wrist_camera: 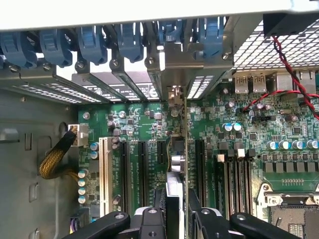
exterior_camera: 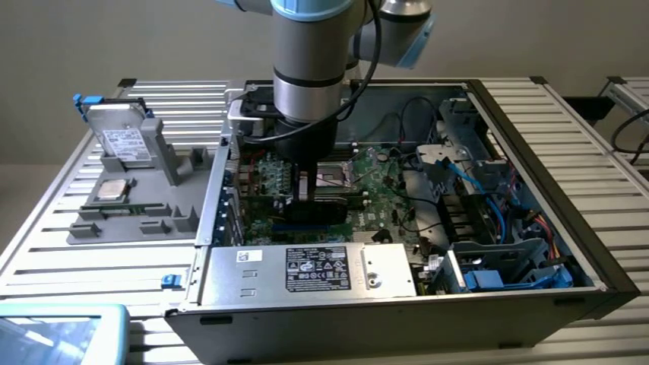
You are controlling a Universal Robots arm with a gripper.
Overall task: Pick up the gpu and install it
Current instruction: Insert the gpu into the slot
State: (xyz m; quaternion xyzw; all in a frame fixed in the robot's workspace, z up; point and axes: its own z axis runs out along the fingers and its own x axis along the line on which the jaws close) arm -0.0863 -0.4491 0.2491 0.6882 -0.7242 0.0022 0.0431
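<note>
Inside the open computer case (exterior_camera: 568, 251), my end effector (wrist_camera: 175, 206) is down over the motherboard (wrist_camera: 134, 124), closed partway on the gpu (wrist_camera: 175, 167). The fingers (wrist_camera: 160, 201) stand on either side of the thin card, which I see edge-on in the wrist view.

As I judge it, the step in hand is seating the card. To do it well, the card should stay upright and square to the board. Its lower edge should run along one slot and not straddle the neighbouring black slots (wrist_camera: 141, 169). Its silver end bracket (wrist_camera: 174, 94) should meet the opening in the rear wall beneath the blue retention clips (wrist_camera: 129, 40). Any push is best made straight down and evenly, since a tilted card could bind or stress the connector.

The gpu lies between my fingers and reaches away from them toward the rear wall, with its bracket end close to that wall. I cannot tell whether its connector edge touches the slot or hangs just above it.

From the exterior view, my end effector (exterior_camera: 304, 188) stands upright over the middle of the board, and the dark body of the gpu (exterior_camera: 340, 201) lies low beside it. The hard drive (exterior_camera: 124, 141) and the processor chip (exterior_camera: 114, 190) sit on a grey fixture on the desk (exterior_camera: 61, 258), well apart.
</note>
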